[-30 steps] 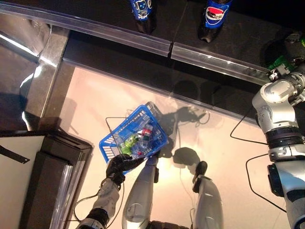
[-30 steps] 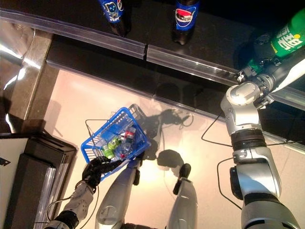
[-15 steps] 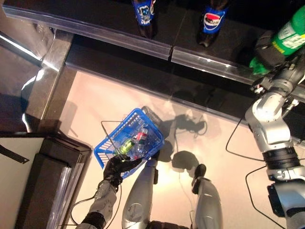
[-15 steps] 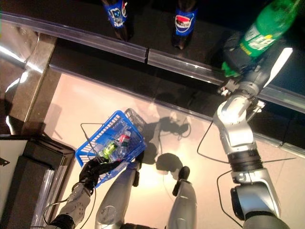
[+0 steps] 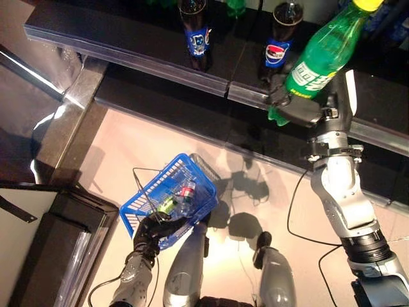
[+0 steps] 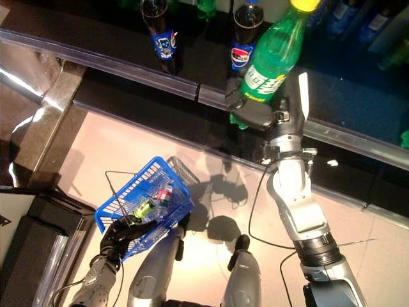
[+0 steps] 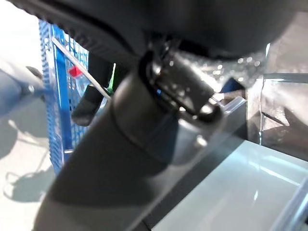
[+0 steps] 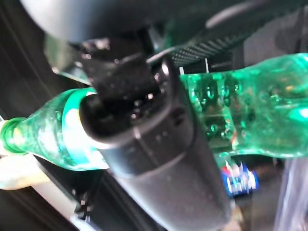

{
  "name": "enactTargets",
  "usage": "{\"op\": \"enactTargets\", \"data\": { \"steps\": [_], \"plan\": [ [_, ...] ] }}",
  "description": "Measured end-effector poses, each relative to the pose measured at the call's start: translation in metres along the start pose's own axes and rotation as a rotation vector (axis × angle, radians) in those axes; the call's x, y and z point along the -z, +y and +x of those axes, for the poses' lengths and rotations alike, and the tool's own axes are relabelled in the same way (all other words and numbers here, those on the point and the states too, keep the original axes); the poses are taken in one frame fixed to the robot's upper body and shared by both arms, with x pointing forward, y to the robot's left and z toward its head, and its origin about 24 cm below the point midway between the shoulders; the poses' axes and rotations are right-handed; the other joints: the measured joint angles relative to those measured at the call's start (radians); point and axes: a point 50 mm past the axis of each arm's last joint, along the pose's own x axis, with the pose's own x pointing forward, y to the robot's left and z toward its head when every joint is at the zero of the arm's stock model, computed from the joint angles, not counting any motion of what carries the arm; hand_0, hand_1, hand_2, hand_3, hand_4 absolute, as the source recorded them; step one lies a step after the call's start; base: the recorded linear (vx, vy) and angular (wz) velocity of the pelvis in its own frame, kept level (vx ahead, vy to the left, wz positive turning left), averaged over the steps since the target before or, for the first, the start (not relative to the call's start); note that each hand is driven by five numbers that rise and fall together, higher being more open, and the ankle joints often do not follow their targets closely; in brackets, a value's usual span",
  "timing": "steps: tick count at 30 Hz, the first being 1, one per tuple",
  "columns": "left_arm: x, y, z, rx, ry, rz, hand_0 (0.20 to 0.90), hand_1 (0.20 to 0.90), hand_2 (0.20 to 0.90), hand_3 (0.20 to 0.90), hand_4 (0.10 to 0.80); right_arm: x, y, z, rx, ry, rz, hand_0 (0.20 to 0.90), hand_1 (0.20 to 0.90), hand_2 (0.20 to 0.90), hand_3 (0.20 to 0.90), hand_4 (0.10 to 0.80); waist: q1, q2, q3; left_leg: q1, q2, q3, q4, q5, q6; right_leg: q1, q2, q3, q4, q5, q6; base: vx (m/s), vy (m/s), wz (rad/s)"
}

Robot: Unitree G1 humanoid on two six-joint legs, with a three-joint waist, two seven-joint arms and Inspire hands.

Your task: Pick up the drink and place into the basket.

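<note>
My right hand (image 5: 300, 110) is shut on a green bottle (image 5: 321, 56) with a yellow cap, holding it tilted in the air in front of the dark shelf (image 5: 140, 45). The bottle also shows in the right wrist view (image 8: 231, 115), gripped by the dark fingers (image 8: 144, 125). My left hand (image 5: 152, 231) is shut on the thin wire handles of the blue basket (image 5: 167, 199), which hangs low at the left above the floor. Drinks (image 5: 177, 197) lie inside the basket. The basket's blue wall shows in the left wrist view (image 7: 53, 82).
Two dark cola bottles (image 5: 195, 32) (image 5: 280, 39) stand on the shelf behind a clear rail (image 5: 160, 61). A dark cabinet (image 5: 45, 249) stands at the lower left. Pale floor (image 5: 140, 147) lies between shelf and basket.
My right arm has swung left and pulled the green bottle off the shelf, now further left and nearer. The camera view has shifted. The basket hangs much as before.
</note>
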Motion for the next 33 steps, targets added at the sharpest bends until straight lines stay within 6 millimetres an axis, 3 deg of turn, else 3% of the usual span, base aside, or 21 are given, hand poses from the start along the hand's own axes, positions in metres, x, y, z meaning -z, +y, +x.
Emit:
{"op": "enactTargets", "data": {
  "steps": [3,13,22,28,33],
  "plan": [
    [-0.011,-0.002,0.0,0.026,-0.038,0.009,0.3,0.3,0.3,0.2,0.1,0.006,0.011,-0.004,-0.078,0.036,0.039,0.3,0.3,0.3,0.2,0.1,0.0,-0.001,0.0,0.011,0.0,-0.012,-0.005,0.0,0.0,0.042,0.009,-0.023,-0.036,0.005,0.009,0.028,-0.058,0.25],
    [-0.047,-0.013,-0.011,0.221,-0.157,0.151,0.3,0.3,0.3,0.2,0.1,0.023,0.045,-0.026,-0.285,0.162,0.094,0.3,0.3,0.3,0.2,0.1,0.081,-0.015,-0.005,0.07,0.001,-0.059,-0.033,0.0,-0.008,0.155,0.031,-0.061,-0.103,-0.001,0.009,0.006,-0.067,0.19],
    [-0.077,-0.019,-0.016,0.361,-0.23,0.331,0.3,0.3,0.3,0.2,0.1,0.032,0.063,-0.033,-0.319,0.225,0.114,0.3,0.3,0.3,0.2,0.1,0.147,-0.021,-0.007,0.069,-0.01,-0.122,-0.031,0.002,-0.018,0.194,0.035,-0.108,-0.102,-0.021,0.007,0.008,-0.052,0.21],
    [-0.088,-0.024,-0.021,0.478,-0.228,0.392,0.3,0.3,0.3,0.2,0.1,0.053,0.067,-0.028,-0.228,0.314,0.103,0.3,0.3,0.3,0.2,0.1,0.204,-0.028,-0.008,0.071,-0.027,-0.179,-0.029,0.004,-0.026,0.23,0.033,-0.158,-0.099,-0.044,0.005,0.033,-0.032,0.28],
    [-0.097,-0.024,-0.025,0.558,-0.226,0.438,0.3,0.3,0.3,0.2,0.1,0.069,0.073,-0.034,-0.215,0.396,0.103,0.3,0.3,0.3,0.2,0.1,0.245,-0.028,-0.008,0.07,-0.042,-0.21,-0.029,0.005,-0.027,0.247,0.025,-0.162,-0.097,-0.064,0.006,0.023,-0.014,0.24]
  ]
}}
